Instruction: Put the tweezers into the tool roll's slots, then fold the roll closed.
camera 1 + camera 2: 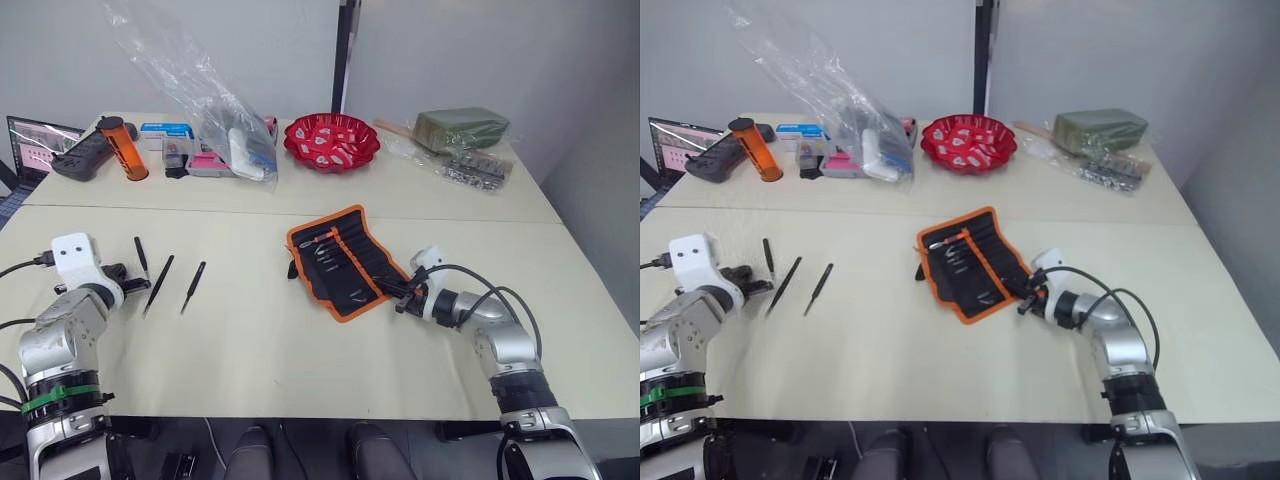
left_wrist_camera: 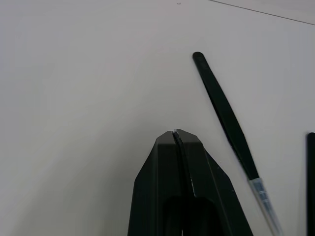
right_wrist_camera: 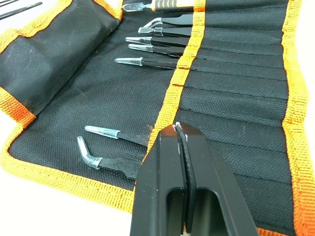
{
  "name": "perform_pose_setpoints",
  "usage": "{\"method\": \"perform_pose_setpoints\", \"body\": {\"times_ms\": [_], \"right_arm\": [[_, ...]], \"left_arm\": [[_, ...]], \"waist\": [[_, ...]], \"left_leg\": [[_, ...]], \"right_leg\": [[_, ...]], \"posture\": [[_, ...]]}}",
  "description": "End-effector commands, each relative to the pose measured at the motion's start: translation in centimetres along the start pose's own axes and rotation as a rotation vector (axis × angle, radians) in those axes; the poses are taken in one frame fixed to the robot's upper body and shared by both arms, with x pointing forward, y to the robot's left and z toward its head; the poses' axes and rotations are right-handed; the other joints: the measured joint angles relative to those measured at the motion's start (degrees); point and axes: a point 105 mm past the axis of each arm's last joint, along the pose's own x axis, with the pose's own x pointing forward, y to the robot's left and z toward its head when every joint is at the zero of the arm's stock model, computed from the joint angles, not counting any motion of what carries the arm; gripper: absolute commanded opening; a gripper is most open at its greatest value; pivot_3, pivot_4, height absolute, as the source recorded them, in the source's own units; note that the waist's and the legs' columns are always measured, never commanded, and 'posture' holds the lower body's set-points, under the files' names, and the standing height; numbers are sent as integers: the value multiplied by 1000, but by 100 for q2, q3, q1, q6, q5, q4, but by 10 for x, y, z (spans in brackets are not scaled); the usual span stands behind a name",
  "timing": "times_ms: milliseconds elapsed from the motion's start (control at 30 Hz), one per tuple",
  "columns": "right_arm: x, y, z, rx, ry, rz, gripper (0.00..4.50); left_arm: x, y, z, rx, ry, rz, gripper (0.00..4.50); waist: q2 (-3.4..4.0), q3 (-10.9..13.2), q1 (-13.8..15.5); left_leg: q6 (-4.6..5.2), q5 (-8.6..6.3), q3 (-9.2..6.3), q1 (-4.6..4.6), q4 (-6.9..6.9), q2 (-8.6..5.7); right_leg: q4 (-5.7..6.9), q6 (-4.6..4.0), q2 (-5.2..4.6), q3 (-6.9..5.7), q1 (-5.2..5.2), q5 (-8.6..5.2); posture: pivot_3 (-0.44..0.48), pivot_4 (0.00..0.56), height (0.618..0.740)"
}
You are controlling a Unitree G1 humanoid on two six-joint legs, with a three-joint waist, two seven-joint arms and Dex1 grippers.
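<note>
The tool roll (image 1: 345,262) lies open and flat at the middle of the table, black with orange trim. Several tweezers (image 3: 147,61) are tucked in its slots (image 3: 236,93), tips pointing out. Two more, one with a bent tip (image 3: 98,160), sit in the slots near the roll's near end. My right gripper (image 1: 388,293) is shut and empty, its tips (image 3: 177,129) over the orange slot edging at that end. Three loose tweezers (image 1: 141,257) (image 1: 159,284) (image 1: 193,286) lie on the table at the left. My left gripper (image 1: 140,284) is shut and empty just beside the leftmost tweezers (image 2: 224,115).
Along the back of the table stand a red bowl (image 1: 331,140), a clear plastic bag of items (image 1: 215,120), an orange bottle (image 1: 122,147), a black controller (image 1: 85,155), a laptop (image 1: 35,145) and a green box (image 1: 460,128).
</note>
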Motion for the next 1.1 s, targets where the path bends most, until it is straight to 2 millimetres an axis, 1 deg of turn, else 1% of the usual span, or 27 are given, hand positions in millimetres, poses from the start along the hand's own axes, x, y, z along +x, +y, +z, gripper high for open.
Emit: {"method": "perform_pose_setpoints", "body": {"times_ms": [33, 133, 233, 300, 333, 367, 467, 600, 700, 900, 967, 1067, 1100], "right_arm": [[3, 5, -6, 7, 28, 25, 0], [3, 6, -6, 7, 31, 28, 0], [2, 6, -7, 6, 34, 31, 0], [2, 5, -7, 6, 36, 33, 0], [2, 6, -7, 6, 37, 34, 0], [2, 6, -7, 5, 38, 35, 0], [2, 6, -7, 3, 39, 37, 0], [1, 6, -6, 2, 38, 33, 0], [1, 6, -7, 3, 38, 28, 0], [0, 5, -7, 4, 35, 23, 0], [1, 6, -6, 4, 34, 22, 0], [1, 6, -5, 9, 25, 20, 0], [1, 6, -5, 12, 22, 18, 0]], "left_arm": [[-13, 0, 27, -21, -112, -23, 19], [-19, -15, 32, -50, -148, -69, 791], [-21, -29, 38, -70, -168, -66, 1805], [-19, -42, 43, -85, -167, -55, 2508], [-18, -47, 44, -94, -164, -45, 2785], [-16, -51, 43, -83, -143, -18, 3120], [-11, -57, 36, -83, -82, 61, 3120], [-4, -55, 27, -146, -19, 132, 3120], [0, -53, 25, -161, -5, 157, 3120], [5, -52, 30, -140, 0, 174, 3120], [7, -52, 28, -142, 16, 172, 3120], [11, -54, 17, -149, 105, 185, 3120], [11, -52, 15, -136, 128, 210, 3120]], "waist": [[0, 0, 0], [0, 0, 14], [0, 0, 13], [-1, 0, 13], [-3, 1, 20], [-3, 2, 22], [-3, 2, 13], [-3, 2, -6], [-4, 2, -2], [-5, 2, 11], [-5, 2, 6], [-5, 3, 9], [-5, 3, 6]], "left_leg": [[0, 0, 0, 0, 0, 0], [0, 0, 0, 0, -1, 0], [0, 0, 0, 0, -1, 0], [0, 0, 0, 0, -1, 0], [0, 0, -1, 0, -1, 0], [0, 0, -3, -2, 0, -1], [0, 0, -2, -2, 1, -3], [0, 0, -3, -2, -1, -2], [0, 0, -3, -2, -2, -3], [0, 1, -3, -3, -1, -4], [0, 0, -3, -3, -1, -4], [0, 0, -4, -2, -2, -4], [0, 0, -4, -3, -1, -4]], "right_leg": [[-1, 0, 0, 0, 0, 0], [-2, 0, 0, -1, 1, 0], [-5, 0, -1, 0, 4, 0], [-6, 0, 0, 0, 3, 1], [-5, 1, -1, -1, 4, 0], [-7, 3, 0, -1, 4, 2], [-12, 7, 0, 1, 7, 4], [-13, 7, 0, 1, 6, 4], [-13, 7, 0, 1, 6, 4], [-15, 8, -1, 0, 6, 5], [-15, 8, 0, 0, 6, 5], [-14, 8, -1, -1, 6, 5], [-15, 9, 0, -1, 6, 5]], "posture": [[0, 150, 729], [0, 150, 729], [0, 150, 729], [0, 150, 729], [0, 150, 729], [0, 150, 729], [0, 150, 729], [0, 150, 729], [0, 150, 729], [0, 150, 729], [0, 150, 729], [0, 150, 729], [0, 150, 729]]}}
